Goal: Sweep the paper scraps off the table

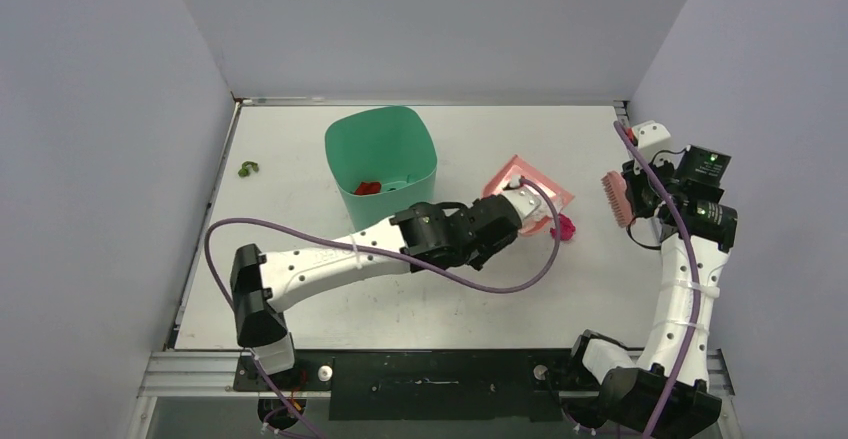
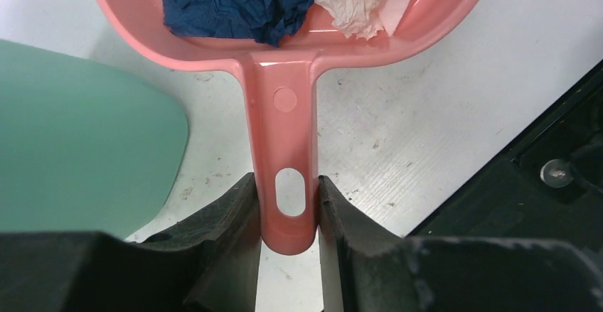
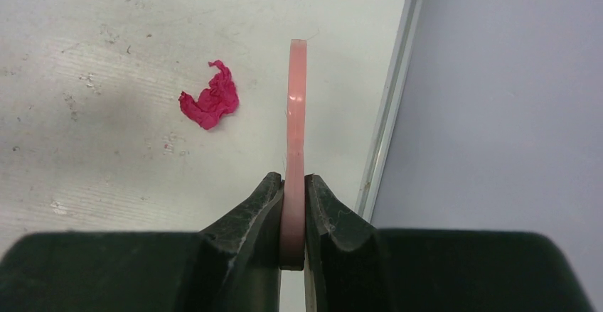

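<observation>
Jaws of left gripper clamped on flat handle of pink plastic dustpan; dark blue paper scrap and pale scrap lie in pan. Right gripper jaws pinch thin handle of pink plastic brush. Magenta scrap loose on white table, just beside pan. Best: keep raised pan level, empty it into green bin. Olive scrap at far left not yet swept.

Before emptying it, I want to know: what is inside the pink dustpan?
The dustpan holds a dark blue wad and a pale crumpled wad. Its front part is out of frame.
</observation>
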Controlling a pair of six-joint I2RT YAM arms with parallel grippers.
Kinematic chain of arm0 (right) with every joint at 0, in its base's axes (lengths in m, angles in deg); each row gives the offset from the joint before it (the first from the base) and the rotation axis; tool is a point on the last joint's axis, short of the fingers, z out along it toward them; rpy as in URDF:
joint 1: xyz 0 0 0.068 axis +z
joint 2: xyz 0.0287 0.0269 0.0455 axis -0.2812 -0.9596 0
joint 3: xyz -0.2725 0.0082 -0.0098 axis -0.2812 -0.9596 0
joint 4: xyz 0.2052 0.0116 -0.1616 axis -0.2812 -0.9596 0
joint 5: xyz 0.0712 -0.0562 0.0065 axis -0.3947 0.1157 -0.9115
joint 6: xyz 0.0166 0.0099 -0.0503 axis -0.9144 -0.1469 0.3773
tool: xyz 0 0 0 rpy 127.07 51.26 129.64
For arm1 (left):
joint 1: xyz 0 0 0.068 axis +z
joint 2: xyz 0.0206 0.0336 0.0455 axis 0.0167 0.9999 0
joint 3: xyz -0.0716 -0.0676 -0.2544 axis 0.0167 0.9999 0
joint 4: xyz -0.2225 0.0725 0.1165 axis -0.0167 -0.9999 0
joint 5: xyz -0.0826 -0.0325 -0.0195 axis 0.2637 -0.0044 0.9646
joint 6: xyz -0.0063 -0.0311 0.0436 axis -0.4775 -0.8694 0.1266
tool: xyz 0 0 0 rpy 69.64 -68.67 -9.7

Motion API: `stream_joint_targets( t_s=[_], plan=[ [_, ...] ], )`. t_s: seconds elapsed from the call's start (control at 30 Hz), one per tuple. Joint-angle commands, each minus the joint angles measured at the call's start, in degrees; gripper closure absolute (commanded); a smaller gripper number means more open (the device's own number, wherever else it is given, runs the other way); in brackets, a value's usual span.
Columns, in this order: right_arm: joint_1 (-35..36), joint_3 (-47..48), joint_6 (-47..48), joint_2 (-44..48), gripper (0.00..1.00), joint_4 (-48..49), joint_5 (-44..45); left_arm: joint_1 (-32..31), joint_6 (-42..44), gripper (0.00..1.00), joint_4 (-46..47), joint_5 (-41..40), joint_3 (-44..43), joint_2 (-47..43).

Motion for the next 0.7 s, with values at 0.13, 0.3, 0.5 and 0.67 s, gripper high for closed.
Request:
stream_joint_targets(
  t_s=[0.13,0.3,0.5,0.67],
  plan=[
    [-0.4,-0.8,-2.7,-1.0,0.95,3.6,-3.3,9.7,-6.8,1.00,-3.2,6.8,-4.9,-14.4],
    [-0.5,-1.9,-2.8,-1.0,0.95,3.0,-4.7,19.5,-13.3,1.00,2.8,14.8,0.6,-24.2],
    [-0.4,-1.8,-2.4,-1.2,0.95,2.2,-5.2,34.7,-27.1,1.00,17.5,35.5,14.0,-33.6],
    [-0.5,-1.5,-1.9,-1.3,0.95,1.6,-5.3,43.8,-44.2,1.00,33.8,50.3,26.7,-38.5]
  ],
)
